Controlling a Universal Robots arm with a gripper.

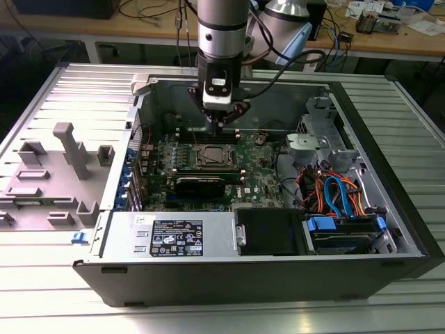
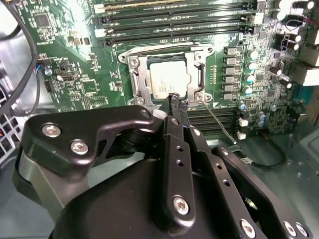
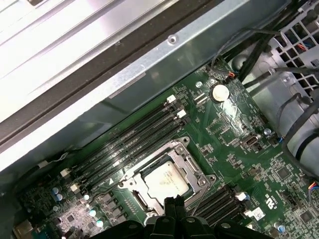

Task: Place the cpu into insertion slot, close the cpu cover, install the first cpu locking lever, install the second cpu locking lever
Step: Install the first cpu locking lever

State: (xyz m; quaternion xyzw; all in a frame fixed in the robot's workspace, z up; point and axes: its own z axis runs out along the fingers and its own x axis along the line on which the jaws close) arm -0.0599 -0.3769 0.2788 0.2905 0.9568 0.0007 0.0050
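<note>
The cpu (image 2: 166,79) lies silver top up in the insertion slot (image 2: 130,62) on the green board, also seen in the first wrist view as the cpu (image 3: 167,180). The cpu cover (image 2: 140,78) lies flat around the chip, its window framing the metal top. A thin wire locking lever (image 2: 217,118) runs out slantwise from one socket corner, away from the frame. My gripper (image 2: 178,102) hovers just beside the socket's near edge, fingers shut with nothing between them. In the exterior view the gripper (image 1: 221,124) hangs over the socket (image 1: 211,154).
Long black memory slots (image 2: 174,22) run along one side of the socket, more slots (image 3: 219,201) on the other. A long black card (image 1: 200,184), bundled cables (image 1: 334,191) and a drive cage (image 1: 323,132) fill the open case; the case wall (image 3: 149,64) is close behind.
</note>
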